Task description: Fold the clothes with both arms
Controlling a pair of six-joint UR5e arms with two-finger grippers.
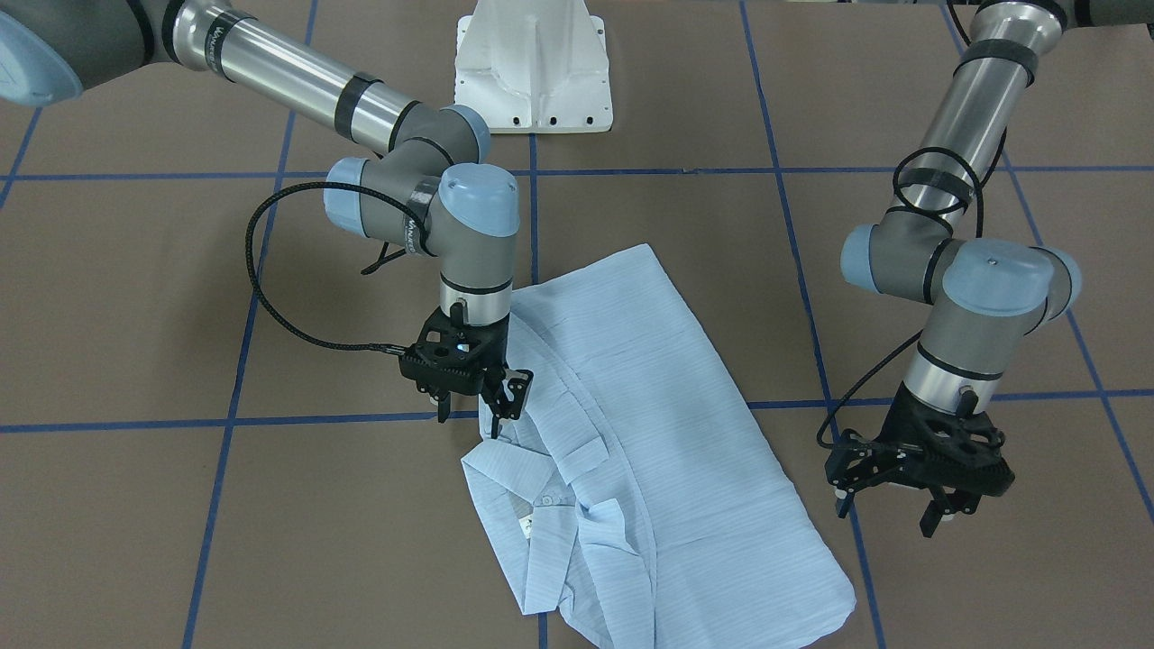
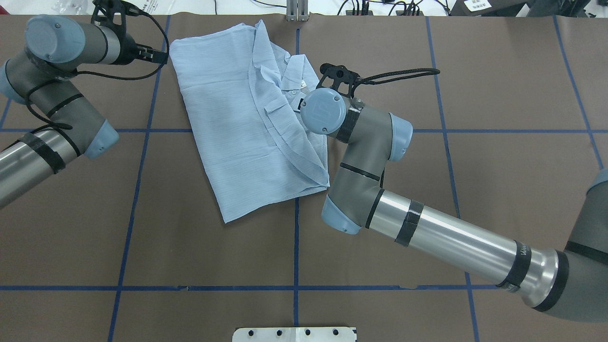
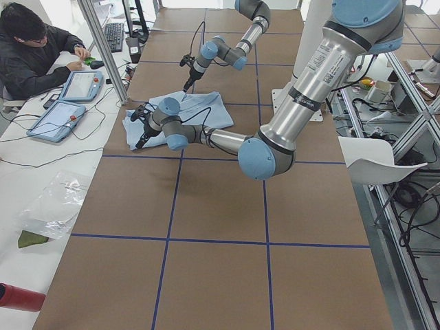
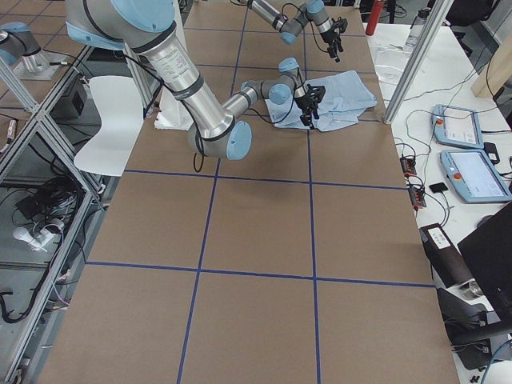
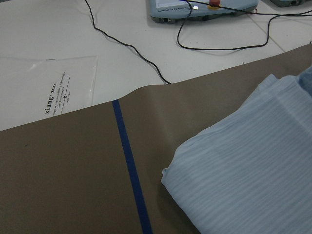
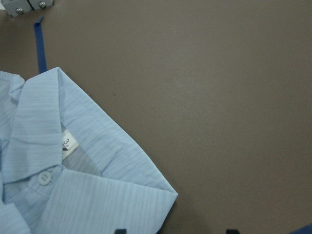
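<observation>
The shirt [image 1: 649,424] lay folded on the table [image 1: 135,505], between the two grippers. The right gripper [image 1: 471,416] stood wide open, holding nothing, just above the shirt's edge near the collar [image 6: 36,122]. The left gripper [image 1: 886,516], likewise open and empty, hung beside the opposite edge, clear of the cloth.

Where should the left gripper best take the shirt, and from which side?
The rounded corner of the shirt nearest the left gripper, approached from the bare table beside it. That edge lies flat and exposed, so it could probably be pinched.
</observation>
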